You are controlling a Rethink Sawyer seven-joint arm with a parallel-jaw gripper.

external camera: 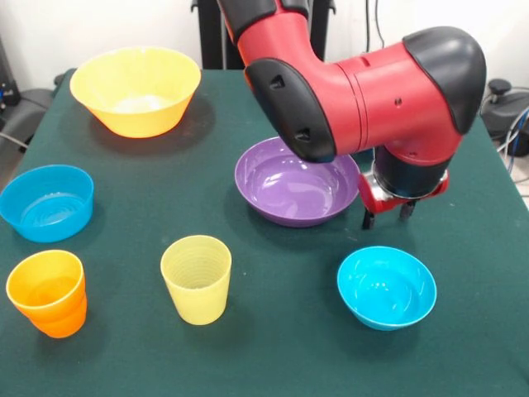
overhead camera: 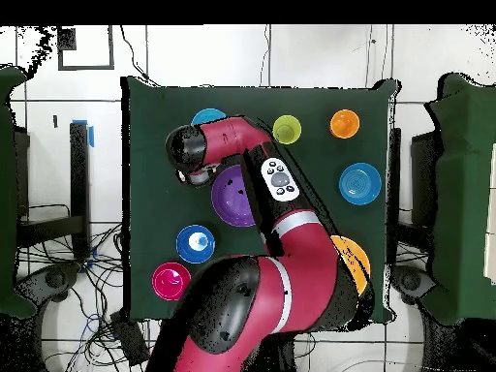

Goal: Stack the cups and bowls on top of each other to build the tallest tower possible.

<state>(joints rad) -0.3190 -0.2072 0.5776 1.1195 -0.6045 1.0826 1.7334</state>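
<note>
The cups and bowls are all single, scattered over the green table [external camera: 273, 364]; no stacked tower is visible in either view.

Layout, front view:
- Purple bowl [external camera: 296, 184], wide and shallow, at table centre.
- Cyan bowl [external camera: 387, 286], in front of the purple bowl and to its right.
- Pale yellow cup [external camera: 197, 278], ribbed, upright, front centre.
- Orange cup [external camera: 48, 292], upright, front left.
- Light blue bowl [external camera: 46, 202], just behind the orange cup.
- Yellow-orange bowl [external camera: 136, 89], the largest, far left.

The overhead view adds two items near the robot base that the arm hides from the front: a dark blue bowl [overhead camera: 195, 243] and a red piece [overhead camera: 170, 281] with a paler inside; whether the latter is a bowl, a cup, or both nested cannot be resolved.

The gripper [external camera: 387, 217] hangs just above the table, beside the right rim of the purple bowl. Its two dark fingers [external camera: 367, 219] point straight down, a little apart, and hold nothing.

Governing relation: the cyan bowl lies directly in front of the fingers, close by, rim up, with open cloth between them. The purple bowl sits immediately beside them. The cups stand well apart, across the table. Judgement: the purple bowl's near rim is the shortest reach; a vertical rim pinch suits it.
</note>
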